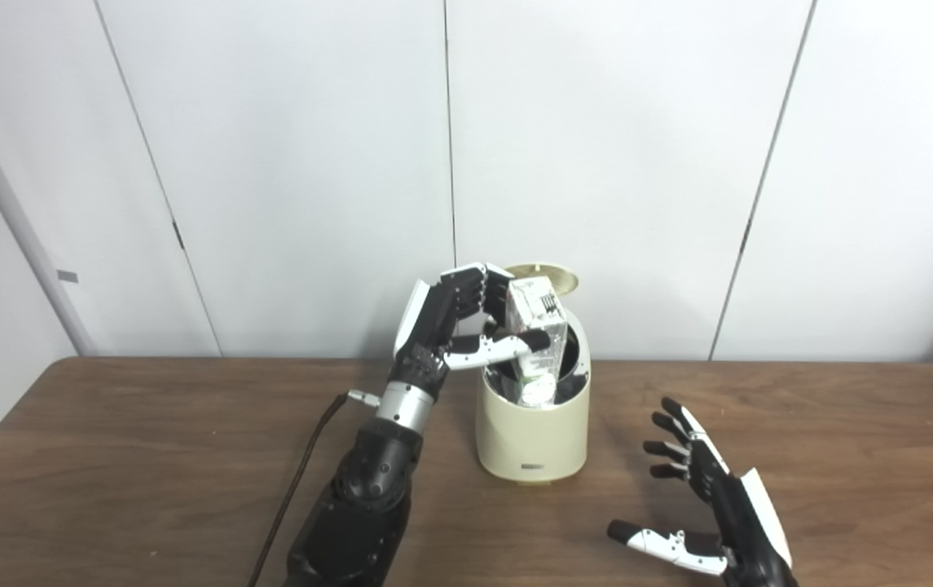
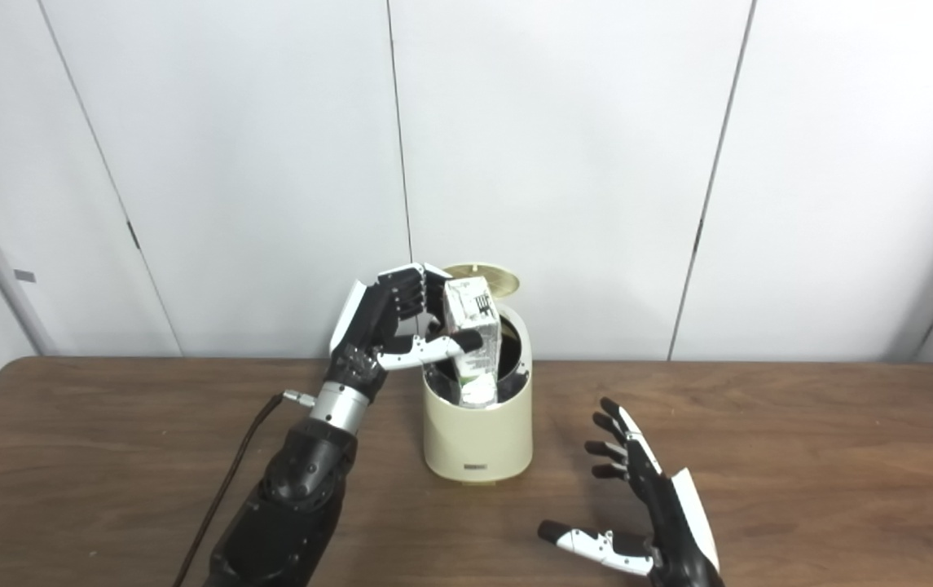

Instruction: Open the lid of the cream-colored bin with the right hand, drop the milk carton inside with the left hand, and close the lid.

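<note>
gripping the milk carton (image 1: 537,338) between fingers and thumb, the left hand (image 1: 451,319) holds it upright with its lower end already down inside the cream-colored bin (image 1: 533,432). just beyond that hand's fingertips the lid (image 1: 547,275) stands tipped open at the bin's back rim. the right hand (image 1: 706,505) waits over the bench (image 1: 148,456), nearer the robot and off to the bin's right, fingers spread wide and holding nothing.
</note>
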Robot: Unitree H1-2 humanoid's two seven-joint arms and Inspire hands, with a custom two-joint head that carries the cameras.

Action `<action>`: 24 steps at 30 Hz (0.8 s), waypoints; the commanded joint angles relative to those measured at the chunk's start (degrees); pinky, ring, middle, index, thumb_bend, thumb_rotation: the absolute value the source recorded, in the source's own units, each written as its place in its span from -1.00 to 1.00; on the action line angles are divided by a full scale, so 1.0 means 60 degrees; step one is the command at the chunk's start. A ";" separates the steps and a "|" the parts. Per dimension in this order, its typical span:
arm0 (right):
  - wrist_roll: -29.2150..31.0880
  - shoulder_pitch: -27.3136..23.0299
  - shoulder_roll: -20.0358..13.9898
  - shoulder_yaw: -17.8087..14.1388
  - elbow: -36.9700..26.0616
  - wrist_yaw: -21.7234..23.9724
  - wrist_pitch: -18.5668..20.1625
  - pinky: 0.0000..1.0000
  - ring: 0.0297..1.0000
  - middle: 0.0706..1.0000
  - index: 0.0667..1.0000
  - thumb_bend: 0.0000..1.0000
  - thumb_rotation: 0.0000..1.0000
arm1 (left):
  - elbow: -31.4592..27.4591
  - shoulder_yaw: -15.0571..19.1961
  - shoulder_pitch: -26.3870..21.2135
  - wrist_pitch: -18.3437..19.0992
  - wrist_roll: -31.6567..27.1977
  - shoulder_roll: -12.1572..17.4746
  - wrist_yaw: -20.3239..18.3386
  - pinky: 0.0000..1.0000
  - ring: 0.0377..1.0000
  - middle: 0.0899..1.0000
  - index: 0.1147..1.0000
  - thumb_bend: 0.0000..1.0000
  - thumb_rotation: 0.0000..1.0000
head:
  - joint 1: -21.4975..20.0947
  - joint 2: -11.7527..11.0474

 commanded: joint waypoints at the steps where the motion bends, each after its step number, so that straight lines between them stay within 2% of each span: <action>1: -0.0049 0.0034 0.0148 0.0101 -0.0079 -0.0117 -0.0363 0.39 0.57 0.78 0.85 0.46 -0.40 | -0.0120 0.0033 -0.0676 -0.0306 -0.0078 -0.0052 0.0193 -0.07 -0.13 -0.14 -0.13 0.01 -1.00 | -0.0010 0.0004; 19: -0.0050 0.0199 0.0171 0.0251 -0.0362 0.0017 -0.0169 0.40 0.58 0.80 0.85 0.47 -0.43 | 0.0112 -0.0369 -0.0799 -0.0306 0.0064 -0.0062 0.1043 -0.04 -0.12 -0.13 -0.14 0.01 -1.00 | -0.0094 0.0080; 24: -0.0077 0.0235 0.0159 0.0295 -0.0407 0.0013 -0.0164 0.39 0.57 0.79 0.85 0.47 -0.43 | 0.0067 -0.0746 -0.0816 -0.0306 0.0269 0.0074 0.1602 -0.03 -0.11 -0.13 -0.15 0.01 -1.00 | -0.0072 0.0122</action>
